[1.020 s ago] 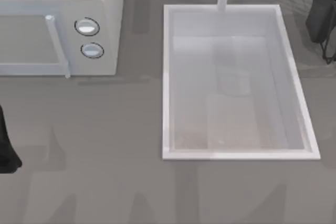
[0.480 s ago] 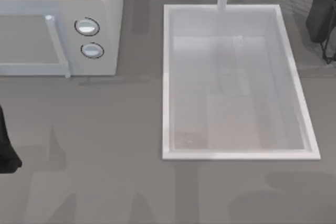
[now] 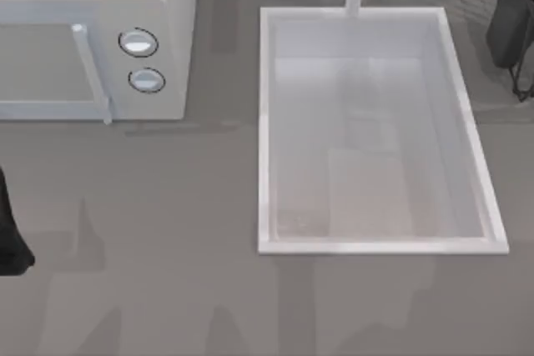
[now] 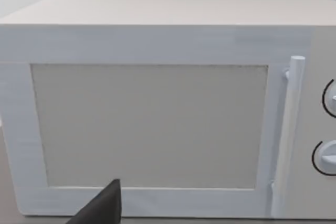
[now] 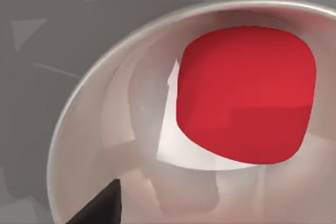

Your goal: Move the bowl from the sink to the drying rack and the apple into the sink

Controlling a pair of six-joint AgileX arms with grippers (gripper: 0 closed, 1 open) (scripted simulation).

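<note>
The apple (image 5: 244, 95) lies in a round shiny dish (image 5: 79, 129), right under the right gripper (image 5: 97, 208), out of the top view. I cannot tell if that gripper is wide or closed. A squeeze on the apple's smooth round side could make it slip and roll away; the left arm (image 3: 10, 231) rests far left of the sink.

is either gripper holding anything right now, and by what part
No, neither is. The right wrist view looks down at the apple lying in a pale round dish; no grip shows.
</note>
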